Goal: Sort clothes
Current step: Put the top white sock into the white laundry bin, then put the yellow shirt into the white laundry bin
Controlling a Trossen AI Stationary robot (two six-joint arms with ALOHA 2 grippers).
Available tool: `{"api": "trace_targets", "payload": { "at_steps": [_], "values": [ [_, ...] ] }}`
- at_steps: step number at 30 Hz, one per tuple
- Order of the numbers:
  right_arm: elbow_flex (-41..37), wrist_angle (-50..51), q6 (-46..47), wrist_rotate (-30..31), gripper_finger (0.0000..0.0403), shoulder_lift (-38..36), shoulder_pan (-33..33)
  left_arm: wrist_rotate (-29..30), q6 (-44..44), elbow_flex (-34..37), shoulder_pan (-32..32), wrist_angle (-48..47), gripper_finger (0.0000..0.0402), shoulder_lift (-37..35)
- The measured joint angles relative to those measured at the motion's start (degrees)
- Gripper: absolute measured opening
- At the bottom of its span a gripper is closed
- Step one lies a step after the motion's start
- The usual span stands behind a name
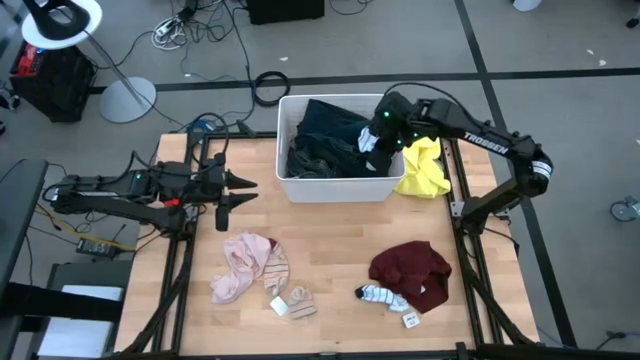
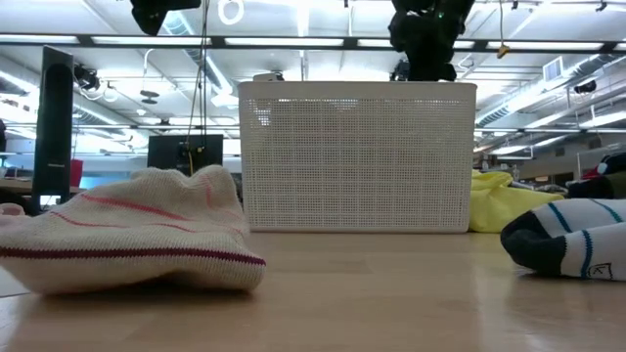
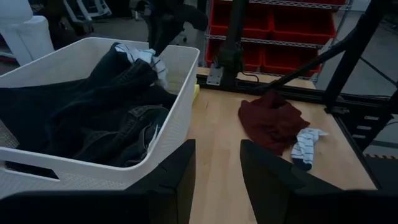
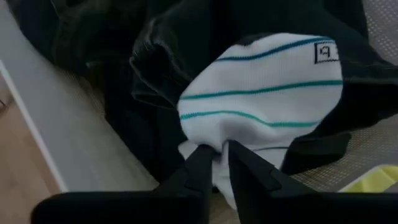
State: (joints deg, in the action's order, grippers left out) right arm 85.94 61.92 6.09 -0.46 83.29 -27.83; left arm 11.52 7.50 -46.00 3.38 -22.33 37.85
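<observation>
White teal-striped sock (image 4: 267, 93), dark clothes (image 1: 325, 140)

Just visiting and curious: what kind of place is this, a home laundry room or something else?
Most likely a robotics lab or workshop, not a home: cables trail over the grey floor, red storage bins line shelving, and strip lights run across an open industrial ceiling.

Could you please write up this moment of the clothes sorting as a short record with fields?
Bin: white rectangular plastic bin at the table's far middle, holding dark garments
Right gripper: right gripper over the bin's right end, fingers narrowly apart around a white sock with teal stripes
Left gripper: left gripper open, empty, left of the bin
On table: yellow garment, maroon garment, pale pink garment, striped socks
</observation>
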Motion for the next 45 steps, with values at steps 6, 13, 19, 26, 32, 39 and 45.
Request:
{"api": "trace_targets", "payload": {
  "at_steps": [6,13,19,26,32,39,45],
  "values": [
    [4.3,2.67,7.35,-0.84,0.0101,-0.18,0.34,0.07,-1.34,0.0,0.0,-0.76,0.0132,-0.07],
    [10.55,10.0,15.79,-0.84,0.0132,-0.22,3.28,0.12,-1.43,0.0,0.0,-6.86,0.0132,-0.44],
    [11.88,16.89,26.68,3.32,0.0132,-1.92,7.9,0.12,-1.32,0.07,0.0,-10.63,0.0132,-2.27],
    [11.88,24.96,42.06,9.15,0.013,-6.11,17.74,0.75,-3.07,0.07,0.0,-11.12,0.0132,-6.06],
    [10.67,27.92,56.78,19.21,0.0132,-10.49,27.9,1.08,-3.03,0.07,0.0,-10.92,0.0132,-7.55],
    [3.67,27.98,64.5,20.3,0.0149,-16.94,29.27,1.08,-2.85,0.07,0.0,-10.16,0.0132,-7.56],
    [-7.53,28.1,68.53,20.19,0.018,-23.78,24.31,1.1,-2.81,0.07,-0.01,-10.16,0.0132,-7.54]
  ]
}}
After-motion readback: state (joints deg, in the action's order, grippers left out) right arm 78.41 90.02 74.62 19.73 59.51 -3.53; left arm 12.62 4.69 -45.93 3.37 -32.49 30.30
